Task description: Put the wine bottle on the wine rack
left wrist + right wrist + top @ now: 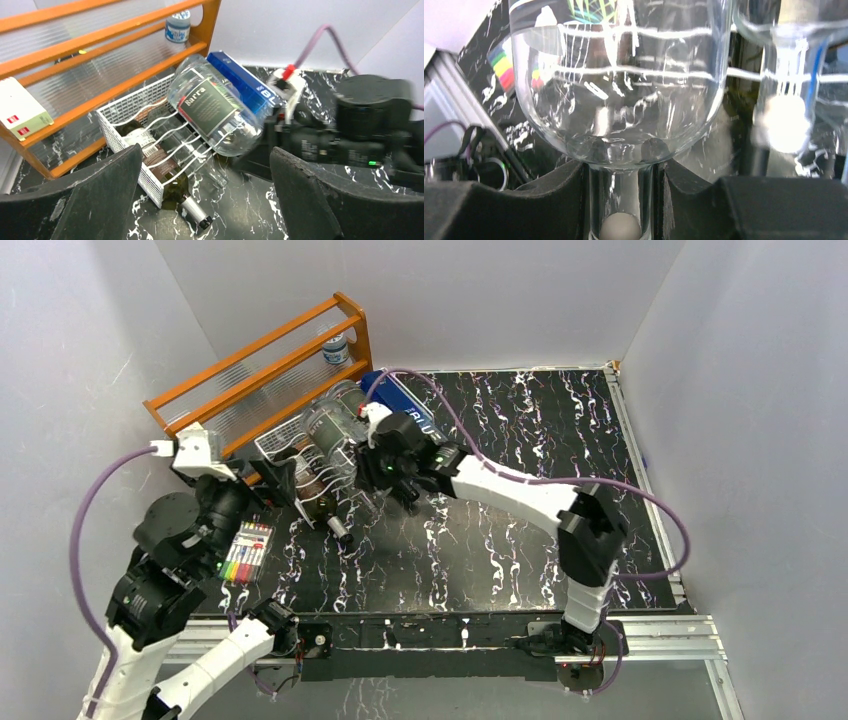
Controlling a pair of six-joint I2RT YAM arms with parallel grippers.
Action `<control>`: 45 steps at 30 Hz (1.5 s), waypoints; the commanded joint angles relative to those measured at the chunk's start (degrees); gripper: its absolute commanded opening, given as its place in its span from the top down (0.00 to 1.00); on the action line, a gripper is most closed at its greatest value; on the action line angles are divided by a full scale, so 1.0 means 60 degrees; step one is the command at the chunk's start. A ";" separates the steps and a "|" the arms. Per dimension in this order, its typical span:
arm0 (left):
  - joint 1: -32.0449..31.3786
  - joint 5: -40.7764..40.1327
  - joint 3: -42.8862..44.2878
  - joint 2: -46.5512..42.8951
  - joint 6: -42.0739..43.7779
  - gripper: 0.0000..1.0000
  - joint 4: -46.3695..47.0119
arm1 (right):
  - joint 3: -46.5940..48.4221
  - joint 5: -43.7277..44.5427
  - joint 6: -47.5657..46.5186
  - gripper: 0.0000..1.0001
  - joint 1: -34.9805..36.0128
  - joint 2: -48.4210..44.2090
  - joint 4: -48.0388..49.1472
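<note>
A black marbled tabletop carries everything. At its back left corner leans an orange shelf, and just in front of it sits the white wire rack. A dark bottle lies in the rack's left cradle, with its neck poking past the near edge. A clear bottle with a dark label lies tilted over the rack's right side, base toward the shelf. I cannot tell whether it touches the wires. The right pincer is clamped on this bottle's neck, just under the shoulder. The left pincer hangs near the rack's left end with its fingers wide apart, gripping nothing. A blue box lies behind the clear bottle. A marker pack rests by the left arm. A small bottle stands on the shelf.
</note>
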 commanded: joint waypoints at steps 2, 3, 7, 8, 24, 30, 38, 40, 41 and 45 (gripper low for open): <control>-0.0018 -0.0389 0.0762 -0.0447 0.0488 0.02 -0.0466 | 0.2929 0.1177 0.0482 1.00 0.0224 0.1065 0.1283; -0.0020 -0.0446 0.0787 -0.0527 0.0525 0.02 -0.0458 | 0.3235 0.1240 0.0543 1.00 0.0224 0.1296 0.1129; -0.0006 -0.0442 0.0720 -0.0752 0.0551 0.02 -0.0481 | 0.4787 0.1198 0.0743 1.00 0.0223 0.2304 0.0233; -0.0017 -0.0442 0.0696 -0.0779 0.0542 0.02 -0.0489 | 0.5233 0.1195 0.0775 1.00 0.0224 0.2568 -0.0106; -0.0015 -0.0098 0.0693 -0.0790 0.0378 0.02 -0.0668 | 0.7691 0.1588 0.0863 1.00 0.0224 0.4540 -0.1763; -0.0007 -0.0076 0.0681 -0.0800 0.0319 0.02 -0.0678 | 0.7657 0.1623 0.0875 0.91 0.0220 0.4717 -0.1775; -0.0007 -0.0177 0.1235 -0.0490 0.0013 0.02 -0.1287 | 0.6823 0.1420 0.0726 0.36 0.0223 0.4176 -0.1225; -0.0007 -0.0126 0.1260 -0.0523 0.0017 0.02 -0.1279 | 0.6537 0.1569 0.0683 0.30 0.0223 0.3939 -0.1098; -0.0006 -0.0089 0.1260 -0.0538 0.0043 0.02 -0.1272 | 0.6482 0.1673 0.0654 0.28 0.0218 0.3862 -0.1130; -0.0020 0.0111 0.1260 -0.0452 0.0169 0.02 -0.1272 | 0.6433 0.1994 0.0557 0.16 0.0221 0.3636 -0.1437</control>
